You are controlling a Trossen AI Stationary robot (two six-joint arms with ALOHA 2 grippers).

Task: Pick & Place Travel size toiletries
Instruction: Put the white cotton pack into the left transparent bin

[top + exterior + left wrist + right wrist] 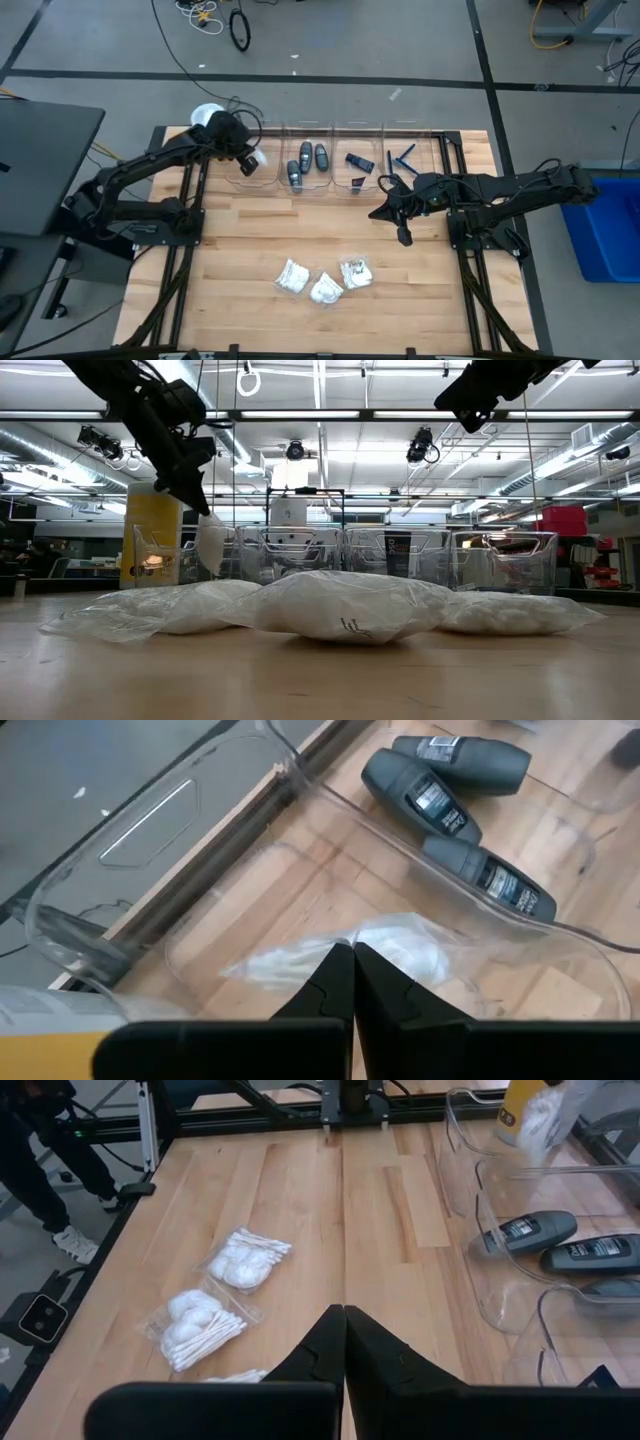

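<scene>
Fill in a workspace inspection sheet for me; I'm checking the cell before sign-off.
Surface: wooden table, bare patches visible.
Job's things: three white packets on table; a fourth white packet in left gripper; dark grey bottles and blue razors in clear bins.
Clutter: yellow cylinder beside bins.
Grippers: left gripper over leftmost bin, jaws shut on packet; right gripper shut, empty.
Cables: on floor.
Surroundings: person's legs.

Robotics lab, big open industrial hall
Wooden counter [240, 255] on a black frame, cables [205, 14] trailing over taped grey concrete floor [90, 60], exposed ducts and strip lights [330, 415] overhead
</scene>
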